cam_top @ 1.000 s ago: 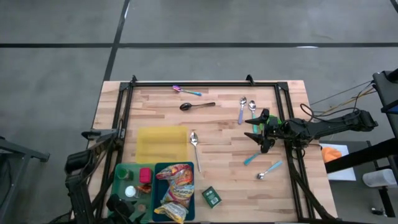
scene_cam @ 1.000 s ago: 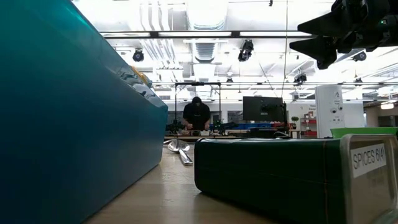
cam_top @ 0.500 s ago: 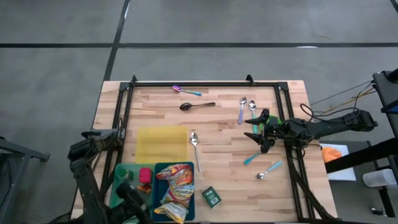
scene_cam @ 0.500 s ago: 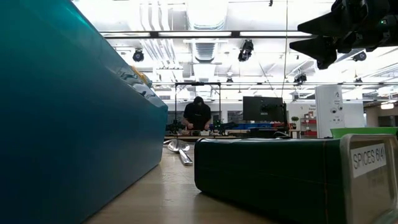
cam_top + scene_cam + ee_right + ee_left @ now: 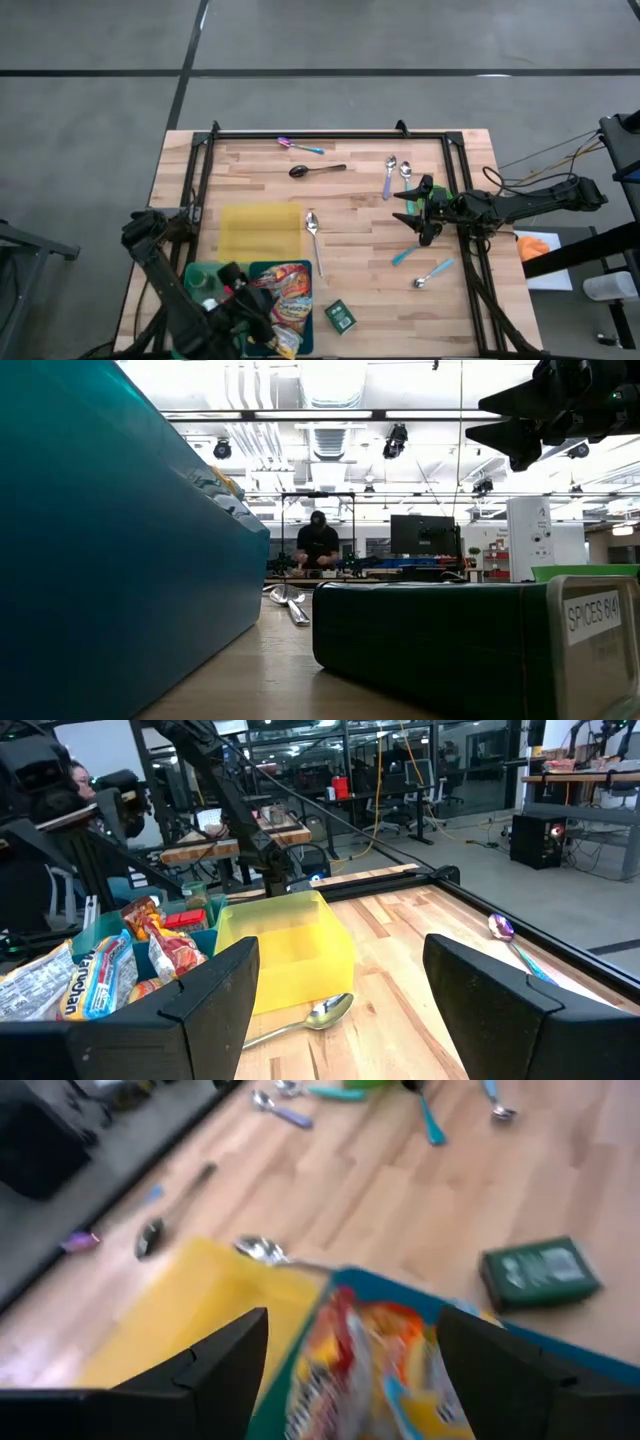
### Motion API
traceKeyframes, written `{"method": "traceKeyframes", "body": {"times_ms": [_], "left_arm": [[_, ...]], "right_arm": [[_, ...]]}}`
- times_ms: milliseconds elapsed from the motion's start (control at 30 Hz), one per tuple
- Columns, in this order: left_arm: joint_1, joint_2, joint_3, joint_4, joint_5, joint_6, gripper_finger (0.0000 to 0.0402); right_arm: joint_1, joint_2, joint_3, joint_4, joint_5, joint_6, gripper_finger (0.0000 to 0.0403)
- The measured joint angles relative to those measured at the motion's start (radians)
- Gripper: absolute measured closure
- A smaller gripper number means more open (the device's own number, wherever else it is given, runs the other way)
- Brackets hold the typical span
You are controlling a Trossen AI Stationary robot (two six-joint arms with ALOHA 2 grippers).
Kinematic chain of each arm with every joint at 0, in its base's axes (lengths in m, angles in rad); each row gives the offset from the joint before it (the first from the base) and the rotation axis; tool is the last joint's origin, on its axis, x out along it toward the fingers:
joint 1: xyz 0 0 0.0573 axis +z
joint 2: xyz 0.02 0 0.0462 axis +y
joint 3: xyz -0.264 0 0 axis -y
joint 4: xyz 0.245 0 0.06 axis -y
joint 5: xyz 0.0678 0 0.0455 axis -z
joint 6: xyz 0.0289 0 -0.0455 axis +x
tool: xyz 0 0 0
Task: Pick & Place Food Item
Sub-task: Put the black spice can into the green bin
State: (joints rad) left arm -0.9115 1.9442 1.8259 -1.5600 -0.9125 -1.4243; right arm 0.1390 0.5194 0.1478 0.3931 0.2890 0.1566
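Note:
Colourful snack bags (image 5: 287, 288) lie in a teal bin (image 5: 308, 312) at the table's near edge, also showing in the left wrist view (image 5: 370, 1350). My left gripper (image 5: 255, 308) hovers open above that bin, its fingers (image 5: 215, 1370) standing apart over the bags and touching nothing. A green bin (image 5: 205, 280) with small items sits left of the teal one. My right gripper (image 5: 413, 212) waits open above the table's right side, pointing level toward the left.
An empty yellow bin (image 5: 260, 230) stands beyond the teal one. A green spices tin (image 5: 340, 316) lies right of the teal bin. Spoons are scattered: silver (image 5: 314, 238), black (image 5: 315, 170), and several (image 5: 395, 172) near the right gripper. A black frame (image 5: 330, 134) borders the table.
My left gripper has swung toward the table's right edge along the near side, from over the green bin to over the teal bin with the snack bags, rising a little and rolling about its own axis. Its fingers have stayed apart.

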Motion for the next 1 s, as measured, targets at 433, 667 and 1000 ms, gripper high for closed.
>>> {"method": "traceKeyframes", "body": {"times_ms": [433, 667, 1000], "left_arm": [[0.197, 0.0, 0.0, 0.185, -0.038, 0.4, 0.0112], [0.267, 0.0, 0.0, 0.43, 0.004, 0.752, 0.0112], [0.334, 0.0, -0.001, 0.584, 0.207, 0.901, 0.0112]], "right_arm": [[0.0, 0.0, 0.0, 0.0, 0.0, 0.0, 0.0122], [0.0, 0.0, 0.0, 0.0, 0.0, 0.0, 0.0122], [0.0, 0.0, 0.0, 0.0, 0.0, 0.0, 0.0122]]}}
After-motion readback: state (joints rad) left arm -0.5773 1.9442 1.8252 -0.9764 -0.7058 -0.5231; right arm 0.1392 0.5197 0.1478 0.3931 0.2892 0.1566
